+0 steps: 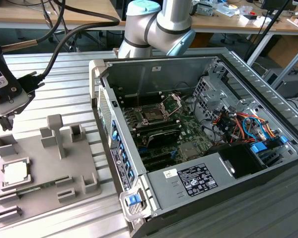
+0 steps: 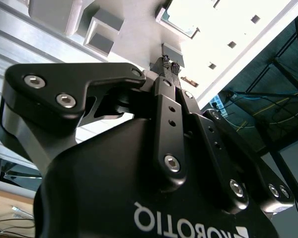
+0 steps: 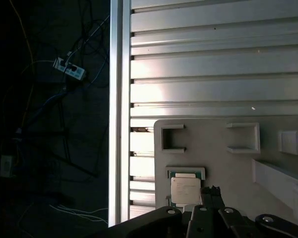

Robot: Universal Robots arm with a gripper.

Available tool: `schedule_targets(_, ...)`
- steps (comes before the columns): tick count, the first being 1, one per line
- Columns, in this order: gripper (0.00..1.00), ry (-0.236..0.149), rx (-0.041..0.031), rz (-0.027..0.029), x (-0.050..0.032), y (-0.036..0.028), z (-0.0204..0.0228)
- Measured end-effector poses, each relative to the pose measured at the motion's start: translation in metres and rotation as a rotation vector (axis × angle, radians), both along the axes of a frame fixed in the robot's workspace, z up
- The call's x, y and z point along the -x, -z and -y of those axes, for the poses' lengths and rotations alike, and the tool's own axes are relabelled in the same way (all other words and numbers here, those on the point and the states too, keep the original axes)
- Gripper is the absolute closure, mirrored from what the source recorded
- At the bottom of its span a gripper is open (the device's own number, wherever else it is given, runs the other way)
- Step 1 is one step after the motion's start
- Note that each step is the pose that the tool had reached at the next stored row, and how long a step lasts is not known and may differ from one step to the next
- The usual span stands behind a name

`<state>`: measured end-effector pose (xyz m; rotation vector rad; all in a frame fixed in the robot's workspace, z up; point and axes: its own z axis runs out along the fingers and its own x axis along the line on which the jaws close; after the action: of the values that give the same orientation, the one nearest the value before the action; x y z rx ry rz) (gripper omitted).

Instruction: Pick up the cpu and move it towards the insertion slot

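Hand (image 3: 212, 191) over the grey tray (image 3: 218, 163), cpu (image 3: 185, 190) just beside it, apart

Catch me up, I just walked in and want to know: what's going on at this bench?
A robot arm's gripper hovers shut and empty over the grey holder tray, close to the cpu. The cpu lies in its nest on the tray, not yet picked up. Beside the tray is an open computer case, where the insertion slot sits empty.
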<state>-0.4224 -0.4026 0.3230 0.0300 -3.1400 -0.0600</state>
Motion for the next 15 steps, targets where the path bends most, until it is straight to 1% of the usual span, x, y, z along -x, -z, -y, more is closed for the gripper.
schedule_targets(15,0.89,0.000,0.0000,0.0000,0.0008,0.0034,0.0000)
